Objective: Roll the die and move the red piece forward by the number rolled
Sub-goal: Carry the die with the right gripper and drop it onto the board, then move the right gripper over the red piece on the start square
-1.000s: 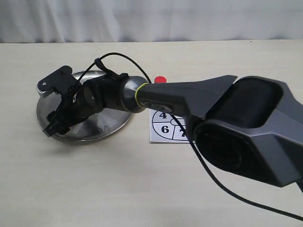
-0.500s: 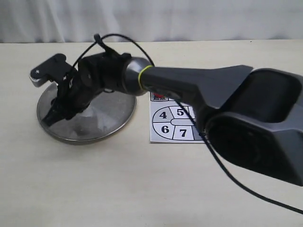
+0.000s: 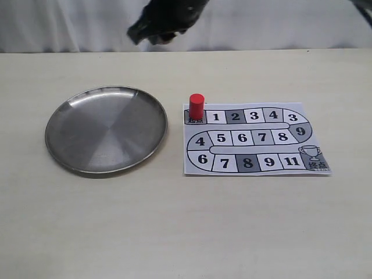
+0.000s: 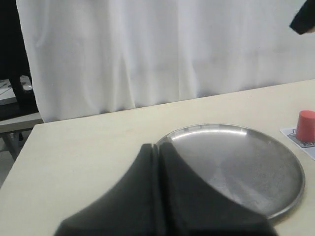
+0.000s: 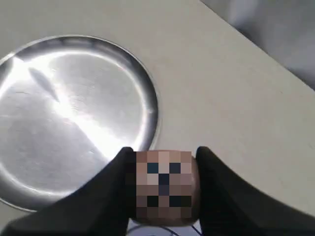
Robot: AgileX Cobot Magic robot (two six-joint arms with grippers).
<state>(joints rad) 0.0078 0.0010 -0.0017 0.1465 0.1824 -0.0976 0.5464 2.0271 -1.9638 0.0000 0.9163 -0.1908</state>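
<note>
My right end effector (image 5: 165,156) grips the die (image 5: 165,189) between its fingers, raised above the counter (image 3: 174,221) near the plate (image 3: 104,131); my left end effector (image 4: 156,147) sits clenched, empty.

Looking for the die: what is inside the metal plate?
Only bare metal shows in the plate; the die sits clamped in the right pincer. In the left wrist view the left pincer covers its near rim.

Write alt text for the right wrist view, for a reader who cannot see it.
The right gripper clamps a light tan wooden die with dark spots between its two black fingers, held above a pale beige table. A round, shiny steel plate lies on the table beyond the die.
</note>
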